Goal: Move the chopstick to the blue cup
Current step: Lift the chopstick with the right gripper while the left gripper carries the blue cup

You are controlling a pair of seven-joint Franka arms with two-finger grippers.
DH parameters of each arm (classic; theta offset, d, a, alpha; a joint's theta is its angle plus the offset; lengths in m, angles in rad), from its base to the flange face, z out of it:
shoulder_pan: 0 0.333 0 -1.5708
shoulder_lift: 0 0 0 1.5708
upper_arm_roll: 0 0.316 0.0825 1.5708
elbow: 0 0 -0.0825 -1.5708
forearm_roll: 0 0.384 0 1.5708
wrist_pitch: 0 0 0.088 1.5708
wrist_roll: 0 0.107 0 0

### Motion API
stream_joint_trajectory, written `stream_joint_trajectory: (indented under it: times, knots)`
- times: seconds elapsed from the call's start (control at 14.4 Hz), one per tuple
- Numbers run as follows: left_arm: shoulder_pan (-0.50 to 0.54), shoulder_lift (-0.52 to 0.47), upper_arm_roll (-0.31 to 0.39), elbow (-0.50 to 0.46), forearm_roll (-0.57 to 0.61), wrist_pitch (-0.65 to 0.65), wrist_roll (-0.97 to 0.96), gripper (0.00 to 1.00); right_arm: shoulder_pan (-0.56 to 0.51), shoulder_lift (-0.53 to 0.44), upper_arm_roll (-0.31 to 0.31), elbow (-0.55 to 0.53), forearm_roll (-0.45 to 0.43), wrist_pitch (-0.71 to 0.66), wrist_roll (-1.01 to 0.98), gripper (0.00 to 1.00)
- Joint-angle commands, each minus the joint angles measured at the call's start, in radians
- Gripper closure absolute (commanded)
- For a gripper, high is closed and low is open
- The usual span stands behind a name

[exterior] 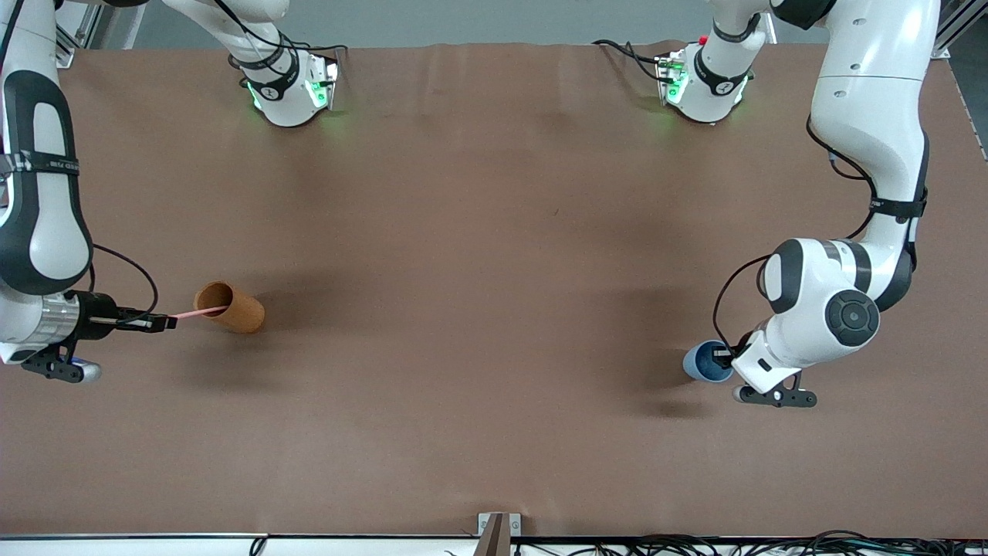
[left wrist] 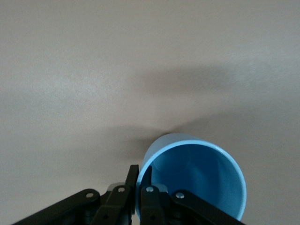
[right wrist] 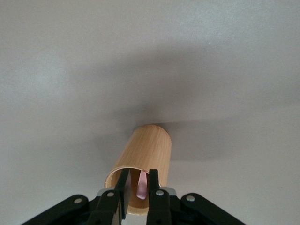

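Note:
The pale pink chopstick [exterior: 199, 313] sticks out of the mouth of an orange-brown cup [exterior: 239, 313] that stands upright near the right arm's end of the table. My right gripper [exterior: 168, 320] points down at the stick's outer end. In the right wrist view its fingers [right wrist: 153, 183] stand either side of the stick [right wrist: 141, 187], with a small gap on one side. The blue cup [exterior: 698, 363] is upright near the left arm's end. My left gripper [exterior: 724, 357] pinches its rim, one finger [left wrist: 149, 180] inside the cup [left wrist: 201, 173] and one outside.
The brown table cover [exterior: 494, 232] stretches between the two cups. Both arm bases [exterior: 289, 85] stand along the table's edge farthest from the front camera. Cables and a bracket [exterior: 498, 533] lie at the nearest edge.

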Motion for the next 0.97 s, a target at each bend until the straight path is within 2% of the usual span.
stream_joint_trajectory:
  times: [0.0, 0.07, 0.14, 0.42, 0.56, 0.76, 0.9]
  knots:
    - [-0.057, -0.107, 0.004, -0.010, -0.003, -0.103, -0.072, 0.99, -0.016, 0.011, 0.009, 0.017, 0.025, 0.002, 0.007, 0.88]
    - [-0.088, -0.129, 0.003, -0.011, -0.003, -0.116, -0.129, 0.99, -0.016, 0.009, 0.009, 0.017, 0.026, 0.015, 0.007, 0.96]
    - [-0.126, -0.149, -0.002, -0.019, -0.003, -0.122, -0.206, 0.99, -0.018, 0.009, 0.009, 0.016, 0.029, 0.029, 0.007, 0.98]
    - [-0.339, -0.152, -0.014, -0.024, -0.002, -0.115, -0.564, 0.99, -0.017, -0.014, 0.009, 0.016, 0.026, 0.017, 0.006, 0.98]
    - [-0.403, -0.145, -0.016, -0.024, -0.002, -0.104, -0.658, 0.99, -0.012, -0.084, 0.011, 0.013, 0.023, -0.013, 0.004, 0.98]
    - [-0.522, -0.097, -0.014, -0.030, -0.002, -0.021, -0.809, 0.99, 0.016, -0.230, 0.014, 0.008, 0.003, -0.079, -0.001, 0.98]
    - [-0.542, -0.080, -0.014, -0.049, -0.002, -0.003, -0.821, 0.99, 0.043, -0.319, 0.017, 0.002, -0.033, -0.127, 0.001, 0.97]
